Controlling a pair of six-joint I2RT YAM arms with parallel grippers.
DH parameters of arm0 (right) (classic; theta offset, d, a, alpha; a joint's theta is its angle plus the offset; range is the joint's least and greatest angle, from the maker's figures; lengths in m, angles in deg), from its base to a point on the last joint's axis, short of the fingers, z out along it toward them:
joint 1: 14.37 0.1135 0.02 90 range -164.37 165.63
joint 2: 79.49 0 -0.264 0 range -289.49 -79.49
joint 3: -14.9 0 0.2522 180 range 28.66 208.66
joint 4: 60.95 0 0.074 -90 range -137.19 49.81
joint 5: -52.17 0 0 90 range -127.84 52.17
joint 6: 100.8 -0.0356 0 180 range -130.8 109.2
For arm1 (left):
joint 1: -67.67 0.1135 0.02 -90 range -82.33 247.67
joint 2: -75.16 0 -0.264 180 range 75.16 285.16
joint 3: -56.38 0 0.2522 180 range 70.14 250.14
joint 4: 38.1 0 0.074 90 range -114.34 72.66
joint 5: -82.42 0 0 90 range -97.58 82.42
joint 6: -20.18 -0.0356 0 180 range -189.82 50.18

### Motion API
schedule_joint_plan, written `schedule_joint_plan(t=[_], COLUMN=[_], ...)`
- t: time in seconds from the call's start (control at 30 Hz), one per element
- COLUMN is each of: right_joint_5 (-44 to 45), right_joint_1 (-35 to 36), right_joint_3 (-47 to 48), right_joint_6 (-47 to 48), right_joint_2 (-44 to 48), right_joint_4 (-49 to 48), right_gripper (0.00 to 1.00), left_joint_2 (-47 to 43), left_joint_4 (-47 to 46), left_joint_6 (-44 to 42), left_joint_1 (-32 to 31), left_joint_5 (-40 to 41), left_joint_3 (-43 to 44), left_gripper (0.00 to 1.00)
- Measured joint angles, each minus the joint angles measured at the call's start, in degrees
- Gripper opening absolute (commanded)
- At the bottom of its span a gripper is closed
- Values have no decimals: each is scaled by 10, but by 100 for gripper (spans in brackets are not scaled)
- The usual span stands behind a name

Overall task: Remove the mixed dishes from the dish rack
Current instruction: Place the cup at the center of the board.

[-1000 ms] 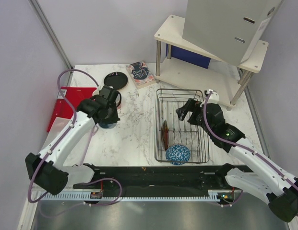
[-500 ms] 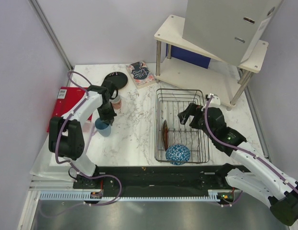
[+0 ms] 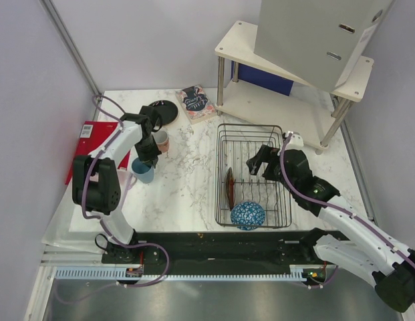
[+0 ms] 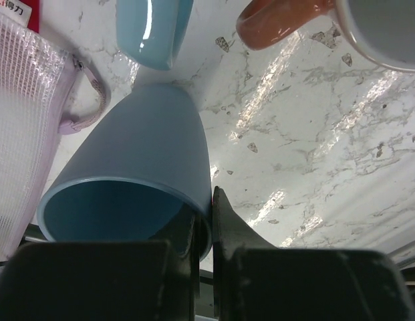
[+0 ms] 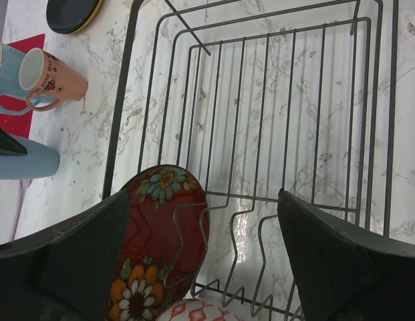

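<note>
Left claw (image 4: 204,217) still pinched the light-blue cup (image 4: 144,154) by its rim, now lowered to the counter (image 4: 314,134) beside the pink mug (image 4: 287,23), seemingly ready for release, while right claw (image 5: 204,200) gaped over the dish rack (image 3: 237,140).

A: Where does the top view sit?
B: High above and behind both arm bases, facing down over the whole marble worktop (image 3: 190,190).
A: And the wrist views?
B: Left wrist: very close, low over the marble, a light-blue cup (image 4: 137,147) filling it. Right wrist: looking down into the dish rack (image 5: 260,107) from near. Both catch that cup and the salmon-pink mug (image 5: 52,80).
</note>
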Motion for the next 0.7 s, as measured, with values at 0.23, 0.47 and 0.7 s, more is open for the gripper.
schedule_joint_plan(t=[0.23, 0.47, 0.7], right_joint_5=[-15, -21, -23], right_joint_1=[0, 0, 0], right_joint_3=[-2, -2, -2], right_joint_6=[3, 9, 10], right_joint_2=[-14, -14, -14], right_joint_4=[-6, -9, -9], right_gripper=[98, 98, 98], left_joint_2=[15, 9, -34], left_joint_4=[-3, -20, -29], left_joint_6=[0, 0, -3], left_joint_1=[0, 0, 0], left_joint_5=[4, 4, -2], left_joint_3=[4, -4, -9], left_gripper=[14, 33, 77])
